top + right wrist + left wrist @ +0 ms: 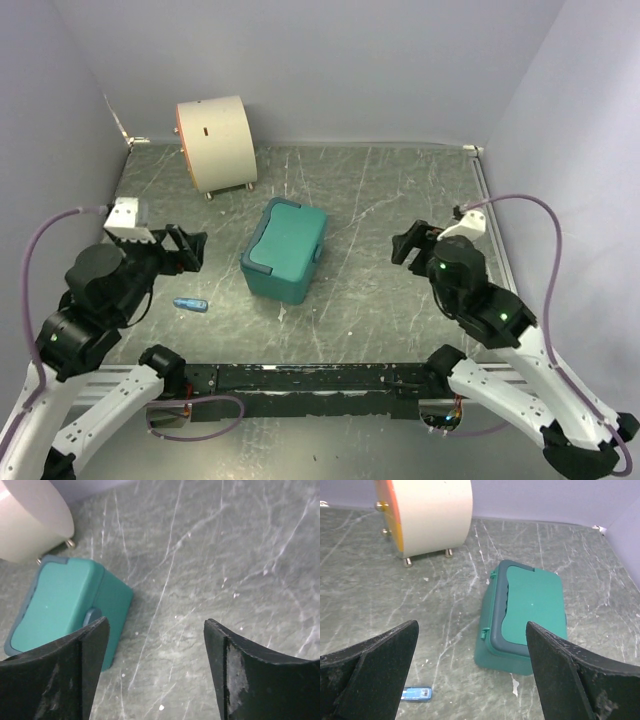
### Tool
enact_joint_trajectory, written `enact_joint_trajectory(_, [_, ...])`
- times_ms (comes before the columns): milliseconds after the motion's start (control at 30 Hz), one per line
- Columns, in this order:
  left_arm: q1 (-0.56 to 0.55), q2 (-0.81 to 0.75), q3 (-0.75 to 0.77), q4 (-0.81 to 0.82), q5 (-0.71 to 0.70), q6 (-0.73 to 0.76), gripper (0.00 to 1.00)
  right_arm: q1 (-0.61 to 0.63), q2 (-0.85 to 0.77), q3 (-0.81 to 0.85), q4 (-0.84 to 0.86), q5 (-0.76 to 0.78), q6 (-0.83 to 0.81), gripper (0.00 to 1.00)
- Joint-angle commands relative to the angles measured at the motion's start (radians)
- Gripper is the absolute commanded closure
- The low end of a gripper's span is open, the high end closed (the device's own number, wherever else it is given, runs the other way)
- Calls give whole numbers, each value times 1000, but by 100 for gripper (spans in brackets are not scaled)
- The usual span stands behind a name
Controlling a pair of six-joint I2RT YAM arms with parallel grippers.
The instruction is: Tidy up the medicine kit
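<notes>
The medicine kit point(285, 248) is a teal-green rectangular plastic box with rounded corners. It sits lid-up and shut near the middle of the grey marbled table point(380, 300), turned at a slight angle, between the two arms and touching neither. It looks like rigid moulded plastic, so it should keep its shape under a squeeze. The smooth walls could slip, though, and the whole box may slide on the table if pushed from one side only. How heavy it is depends on contents that cannot be seen. The darker slate-teal lid frame with its strip along one long side looks like the best place to take hold for opening, while a grip across the narrow width would suit steadying the body.

The left gripper point(188, 250) hangs just left of the box, fingers spread wide and empty. The right gripper point(410, 245) hovers well to the right – its fingers are also apart, with nothing between them.

Near the left gripper lies a small blue capped tube-like item point(190, 304). A large cream cylinder drum point(215, 140) stands on small feet behind the box.
</notes>
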Motion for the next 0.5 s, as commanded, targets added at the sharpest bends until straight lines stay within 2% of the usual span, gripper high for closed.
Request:
enact_joint_trajectory(0, [-4, -87, 47, -77, -98, 33, 0, -3, -88, 59, 5, 64, -126, 16])
enact_joint_trajectory(67, [-3, -130, 61, -90, -132, 44, 0, -3, -112, 83, 0, 73, -148, 1])
enact_joint_trajectory(267, [-4, -235, 139, -126, -220, 72, 0, -3, -136, 191, -86, 137, -155, 0])
enact_joint_trajectory(467, [-4, -270, 179, -179, -269, 67, 0, -3, -188, 225, -134, 176, -152, 0])
